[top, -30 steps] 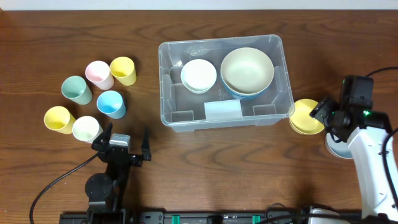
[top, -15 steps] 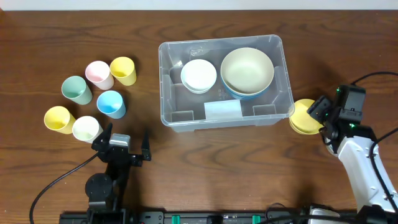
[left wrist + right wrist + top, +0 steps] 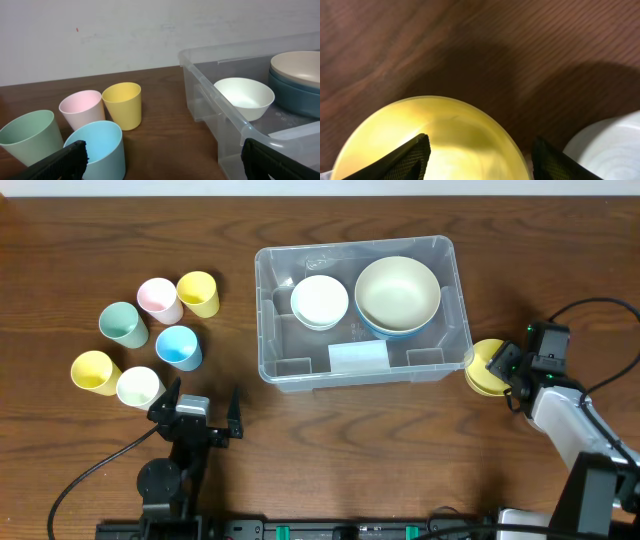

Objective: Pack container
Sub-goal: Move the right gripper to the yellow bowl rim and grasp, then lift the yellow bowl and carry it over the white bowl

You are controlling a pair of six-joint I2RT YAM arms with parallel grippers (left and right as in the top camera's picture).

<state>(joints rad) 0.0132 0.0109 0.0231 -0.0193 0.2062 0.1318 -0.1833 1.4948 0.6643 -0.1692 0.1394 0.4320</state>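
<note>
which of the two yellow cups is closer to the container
The yellow cup next to the pink cup is closer to the container. The other yellow cup sits at the group's far side, beside the white cup.

Left of the clear rectangular plastic container [image 3: 300, 370], the left arm [image 3: 185, 450] is all black, with a round base joint, a grey wrist block and a thin black cable. Right of the container, the right arm [image 3: 560, 415] has a white rounded link, a black wrist and a looping black cable.
</note>
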